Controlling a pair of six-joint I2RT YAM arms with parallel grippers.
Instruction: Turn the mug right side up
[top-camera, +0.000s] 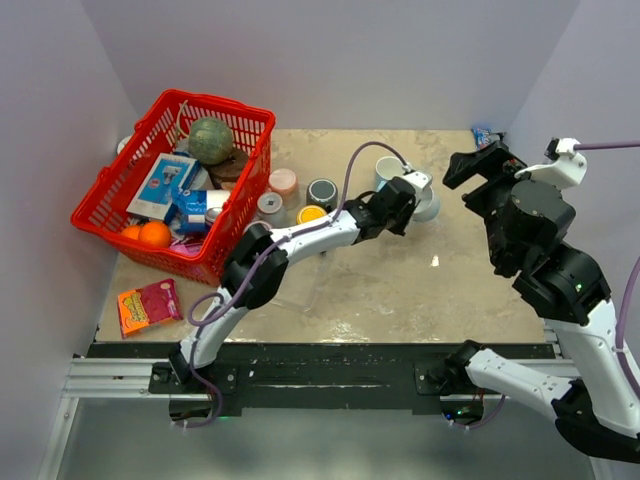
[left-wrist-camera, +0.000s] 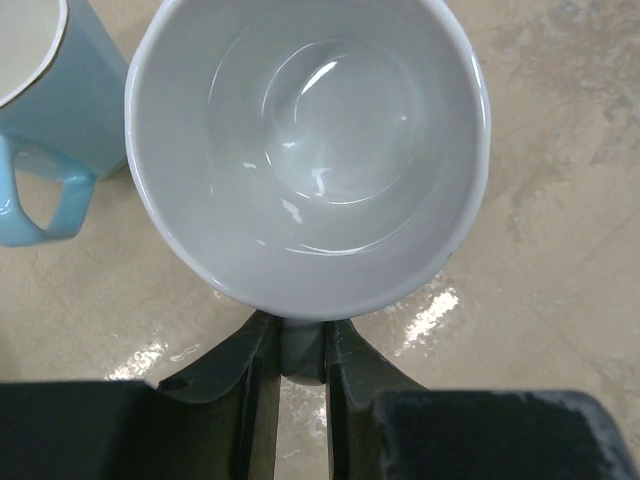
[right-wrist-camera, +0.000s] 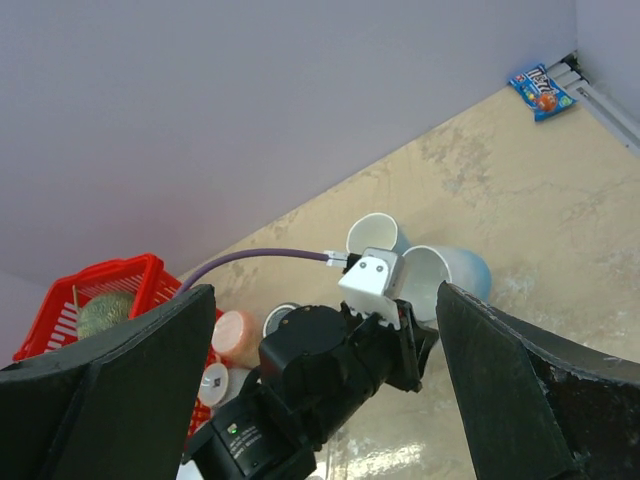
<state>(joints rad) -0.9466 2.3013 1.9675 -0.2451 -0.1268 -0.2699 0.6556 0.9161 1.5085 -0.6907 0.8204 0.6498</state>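
Mug (left-wrist-camera: 310, 150) handle pinched by left end effector (left-wrist-camera: 300, 345), blue mug (left-wrist-camera: 60, 110) just beside, right end effector (right-wrist-camera: 322, 340) wide, apart.

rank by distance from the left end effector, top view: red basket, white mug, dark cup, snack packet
1. white mug, held
2. dark cup, to the left
3. red basket, far left
4. snack packet, near-left corner

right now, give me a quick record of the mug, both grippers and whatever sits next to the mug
white mug: tipped on its side, mouth toward the left wrist camera
left gripper: shut on its handle
right gripper: open, holding nothing, off to the right
beside it: light blue mug, upright
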